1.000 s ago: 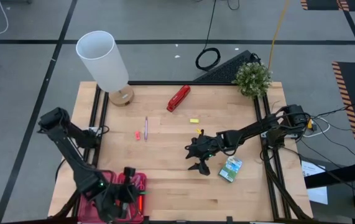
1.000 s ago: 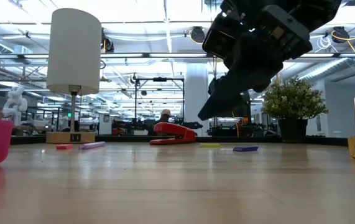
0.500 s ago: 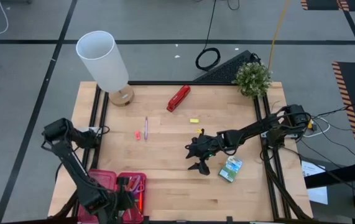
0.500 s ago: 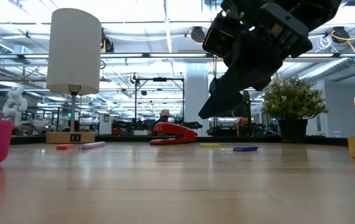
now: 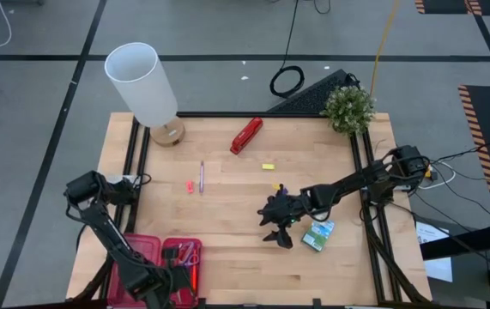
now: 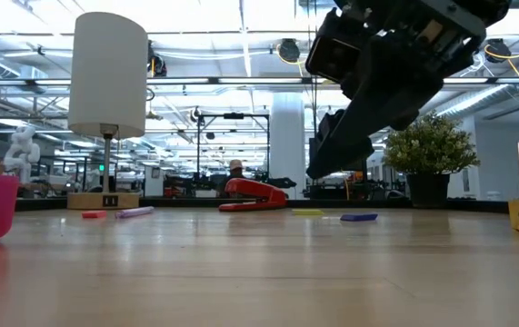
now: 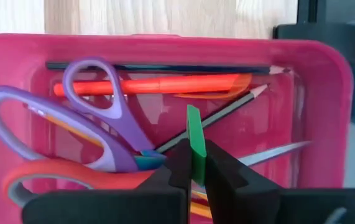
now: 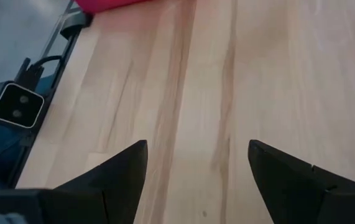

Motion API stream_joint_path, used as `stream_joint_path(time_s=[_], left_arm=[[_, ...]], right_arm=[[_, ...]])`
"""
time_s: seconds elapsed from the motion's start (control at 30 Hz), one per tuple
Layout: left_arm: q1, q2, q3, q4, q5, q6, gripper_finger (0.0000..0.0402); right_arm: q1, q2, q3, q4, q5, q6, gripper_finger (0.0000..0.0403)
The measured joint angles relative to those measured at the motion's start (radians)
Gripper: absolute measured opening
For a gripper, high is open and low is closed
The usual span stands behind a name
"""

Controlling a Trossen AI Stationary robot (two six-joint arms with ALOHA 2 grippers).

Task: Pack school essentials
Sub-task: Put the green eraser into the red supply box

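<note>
An open pink case [image 5: 142,257] lies at the table's near left corner. It holds purple-handled scissors [image 7: 96,118], red-handled scissors [image 7: 59,180], an orange pen [image 7: 152,84] and pencils [image 7: 165,66]. My left gripper [image 5: 174,279] hovers over the case, shut on a thin green strip [image 7: 193,134]. My right gripper [image 5: 276,228] hangs open above the table's middle, with nothing between its fingers [image 8: 196,168]. Just to its right the green-yellow crayon box [image 5: 317,233] lies flat on the table. My left gripper pinches the green strip's near end [image 7: 194,168] between its two fingers, which come from above and point down into the case. The strip sticks out past the fingertips, along them, over the pencils and scissors. Whether its free end touches them does not show.
A purple pen [image 5: 201,176], a red eraser [image 5: 190,185], a yellow eraser [image 5: 268,166] and a purple eraser [image 5: 277,187] lie loose mid-table. A red stapler [image 5: 246,135], a white lamp [image 5: 142,86] and a potted plant [image 5: 348,108] stand along the far edge.
My left gripper has gone toward the table's near edge over the pink case, its arm folding in, still shut. My right gripper has shifted a little toward the crayon box and stays open.
</note>
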Motion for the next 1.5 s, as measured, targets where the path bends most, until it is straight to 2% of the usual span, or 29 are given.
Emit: stream_joint_path(time_s=[0.17,0.33,0.53,0.63,0.73,1.0,1.2,1.37,1.5], left_arm=[[0.014,0.0,0.0,-0.01,-0.014,-0.048,0.0025],[0.039,0.0,0.0,-0.038,-0.062,-0.033,0.0026],[0.064,0.017,-0.004,-0.032,-0.03,0.028,0.0026],[0.069,0.035,-0.004,-0.028,0.018,0.037,0.0029],[0.068,0.053,-0.004,0.001,0.052,0.052,0.005],[0.069,0.048,-0.005,0.098,0.04,0.023,0.0142],[0.069,0.048,-0.005,0.146,0.039,0.012,0.0192],[0.079,0.035,-0.004,0.144,-0.008,0.012,0.0203],[0.08,0.034,-0.006,0.082,-0.027,0.003,0.0179]], right_arm=[[0.008,0.0,0.0,-0.003,0.001,-0.003,0.027],[0.006,0.0,0.0,0.003,0.001,-0.004,0.027],[0.007,0.0,0.0,-0.001,0.001,-0.004,0.027],[0.007,0.0,0.0,-0.001,0.001,-0.004,0.027],[0.007,0.0,0.0,-0.001,0.001,-0.004,0.027],[0.007,0.0,0.0,0.003,0.001,-0.004,0.027],[0.007,0.0,0.0,0.003,0.001,-0.004,0.027],[0.007,0.0,0.0,0.003,0.008,-0.006,0.027],[0.007,0.0,0.0,0.002,0.05,-0.022,0.027]])
